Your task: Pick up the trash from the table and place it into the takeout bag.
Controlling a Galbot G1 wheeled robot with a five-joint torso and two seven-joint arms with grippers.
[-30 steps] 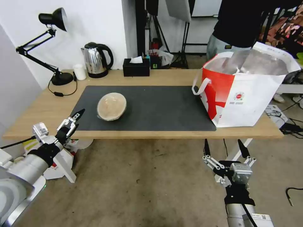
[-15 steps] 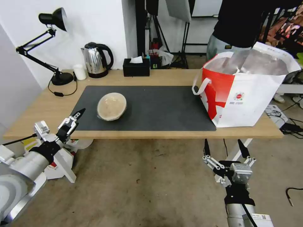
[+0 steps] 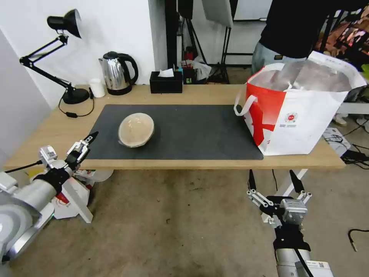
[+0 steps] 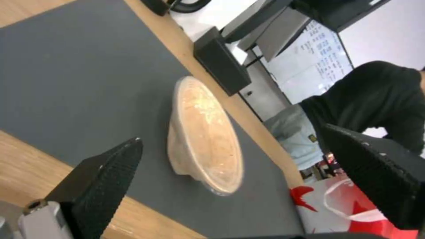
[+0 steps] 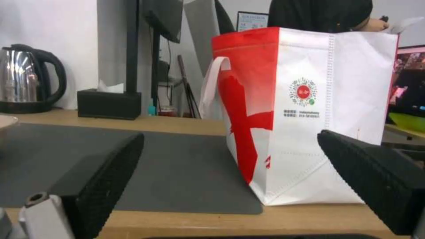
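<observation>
My left end effector [image 3: 85, 146] sits at the near left edge of the long rectangular light-wood table [image 3: 50, 130], just off the near left corner of the large dark grey rectangular mat [image 3: 192, 130]; its two black fingers stand apart, as the left wrist view confirms, with nothing between them. The shallow beige round bowl [image 3: 136, 129] rests tilted on the left half of the mat, near that end effector but clear of it; in the left wrist view the bowl [image 4: 204, 136] lies beyond the gap between the fingers [image 4: 104, 179]. My right end effector [image 3: 275, 181] is held higher than the table top, just off the near table edge, in front of the mat's right end, fingers spread wide and empty. The large boxy white takeout bag with red panels and silver foil lining [image 3: 303, 115] stands upright on the right end of the table, its mouth open and its white strap handle [image 3: 243, 104] hanging on the side facing the mat. In the right wrist view the bag [image 5: 310, 113] stands just beyond the mat's end.
</observation>
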